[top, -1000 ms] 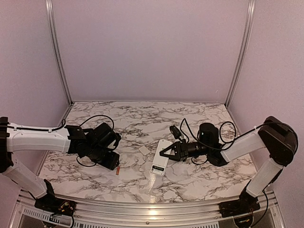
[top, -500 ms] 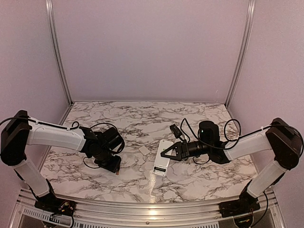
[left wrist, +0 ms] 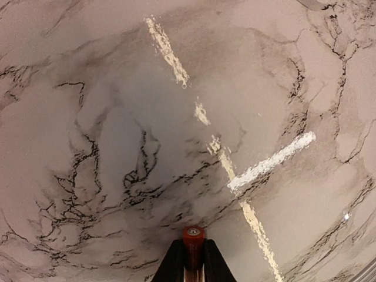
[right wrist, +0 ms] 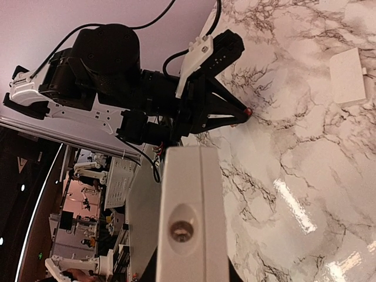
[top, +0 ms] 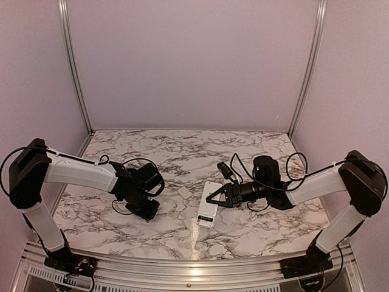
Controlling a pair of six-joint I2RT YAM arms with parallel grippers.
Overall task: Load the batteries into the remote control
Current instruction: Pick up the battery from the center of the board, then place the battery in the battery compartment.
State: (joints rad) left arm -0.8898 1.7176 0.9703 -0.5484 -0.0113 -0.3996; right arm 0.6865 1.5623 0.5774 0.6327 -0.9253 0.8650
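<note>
Remote control (top: 207, 211): slim white body, held in the air above the near middle of the marble table (top: 182, 152), long axis running near to far. Your right gripper (top: 211, 196) reaches in from the right and is clamped on it. In the right wrist view you see the remote control (right wrist: 191, 205) end-on, filling the lower centre, with a small oval recess in the end that faces the camera.

Orange-red battery (left wrist: 192, 234): one item, pinched between the fingers of your left gripper (left wrist: 192, 247), its red end poking out just past the fingertips. It sits close above the table top; you cannot tell whether it touches the surface. Location: near-left part of the table, left of the remote control and well apart from it. From above, the gripper hides it.

Loose white cover piece (top: 185, 193): flat on the table between the two grippers, just left of the remote control, not touching it.
</note>
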